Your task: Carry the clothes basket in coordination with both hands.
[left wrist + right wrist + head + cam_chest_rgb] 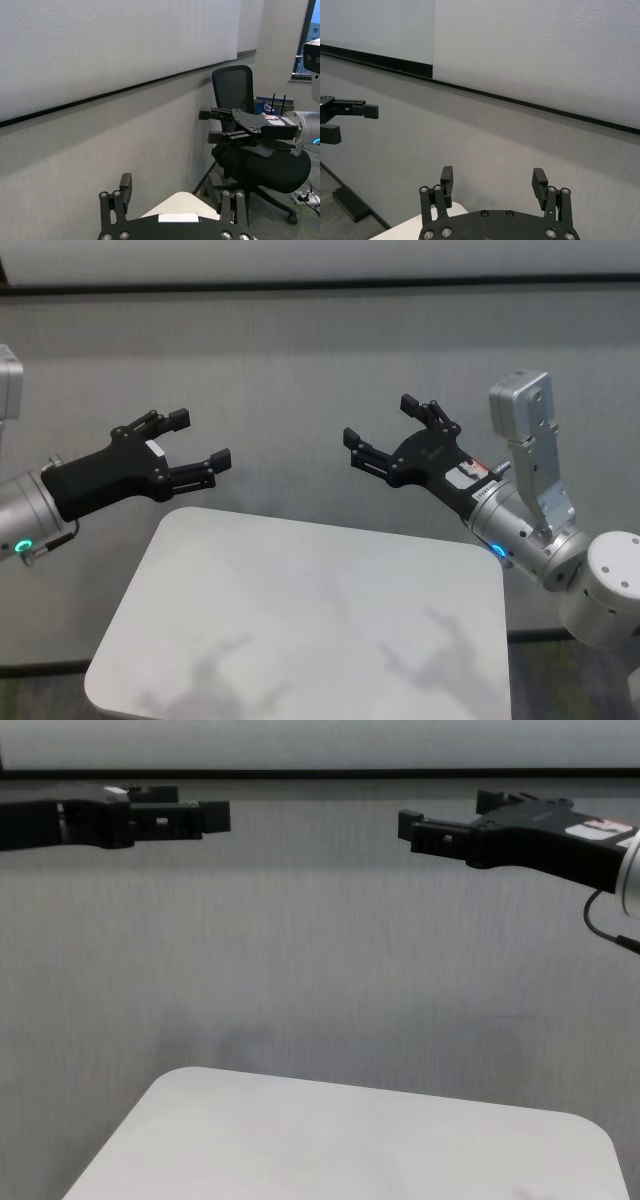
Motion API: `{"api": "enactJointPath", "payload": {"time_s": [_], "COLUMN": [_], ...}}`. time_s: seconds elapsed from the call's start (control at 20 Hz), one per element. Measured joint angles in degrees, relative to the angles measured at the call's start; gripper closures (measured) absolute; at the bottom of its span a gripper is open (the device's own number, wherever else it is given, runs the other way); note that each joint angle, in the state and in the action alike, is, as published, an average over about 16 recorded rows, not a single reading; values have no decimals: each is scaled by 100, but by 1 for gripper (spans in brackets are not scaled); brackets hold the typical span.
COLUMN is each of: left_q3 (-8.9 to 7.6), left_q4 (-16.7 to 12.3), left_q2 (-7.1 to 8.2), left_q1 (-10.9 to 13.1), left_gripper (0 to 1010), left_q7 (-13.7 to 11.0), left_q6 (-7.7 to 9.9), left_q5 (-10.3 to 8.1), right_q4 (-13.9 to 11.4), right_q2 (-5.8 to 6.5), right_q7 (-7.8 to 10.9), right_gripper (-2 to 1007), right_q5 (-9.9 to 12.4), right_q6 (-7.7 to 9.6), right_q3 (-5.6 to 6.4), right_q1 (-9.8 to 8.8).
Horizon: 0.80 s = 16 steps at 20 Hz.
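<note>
- The clothes basket shows in none of the four views; the white bench (300,610) with rounded corners lies nearest the robot.
- Left pincer (200,445): held in the air above the bench's far left edge, forearm reaching in from the left, its two black fingers spread wide and gripping nothing.
- Right pincer (385,435): held in the air above the bench's far right edge at about the same height, forearm reaching in from the right, fingers spread wide, gripping nothing.
- The two pincers face each other across a gap, well apart.
- Two arms, two pincers, one bench.
- The chest view shows both pincers level, up near the black strip (320,772) on the wall.
- Only the left wrist view shows a black office chair (250,150) on the floor behind the right pincer, and a window (312,35) farther right.
- Farthest off is the grey wall (300,360).
</note>
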Motion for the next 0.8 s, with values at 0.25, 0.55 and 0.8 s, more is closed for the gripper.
{"api": "enactJointPath", "payload": {"time_s": [0.25,0.55,0.8], "left_q3": [-5,-12,-14], "left_q4": [10,19,22], "left_q2": [-9,-15,-17], "left_q1": [0,1,2], "left_gripper": [8,8,8], "left_q7": [-16,-27,-31], "left_q6": [3,6,8], "left_q5": [-15,-26,-30], "right_q4": [11,21,24], "right_q2": [-5,-9,-10], "right_q7": [5,10,12], "right_gripper": [4,4,4], "right_q5": [1,2,3], "right_q6": [-4,-8,-9], "right_q3": [1,2,3], "right_q1": [4,8,9]}}
